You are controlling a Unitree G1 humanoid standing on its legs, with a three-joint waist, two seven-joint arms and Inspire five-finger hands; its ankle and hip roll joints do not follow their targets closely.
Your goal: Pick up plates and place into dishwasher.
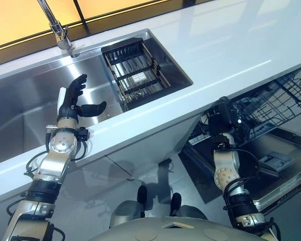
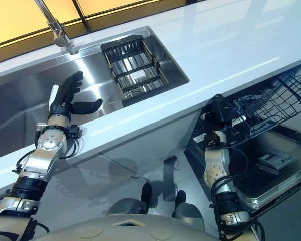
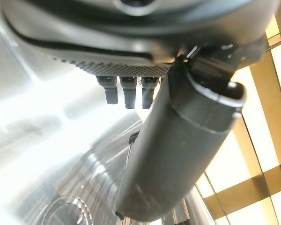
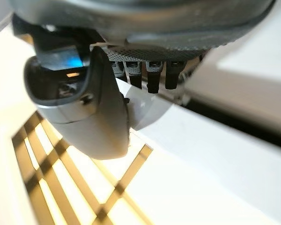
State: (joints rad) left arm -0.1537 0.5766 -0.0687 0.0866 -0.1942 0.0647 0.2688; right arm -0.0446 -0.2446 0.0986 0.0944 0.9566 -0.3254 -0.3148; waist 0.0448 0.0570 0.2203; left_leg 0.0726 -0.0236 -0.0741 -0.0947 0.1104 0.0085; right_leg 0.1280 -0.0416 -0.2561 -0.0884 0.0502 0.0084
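The right hand (image 1: 224, 114) is held in front of the white countertop (image 1: 231, 60) at the open dishwasher's wire rack (image 1: 271, 103), holding nothing. Beyond, the left hand (image 1: 75, 100) hovers spread over the steel sink (image 1: 25, 100); a black drainer basket (image 1: 135, 73) and faucet (image 1: 57, 25) sit farther.
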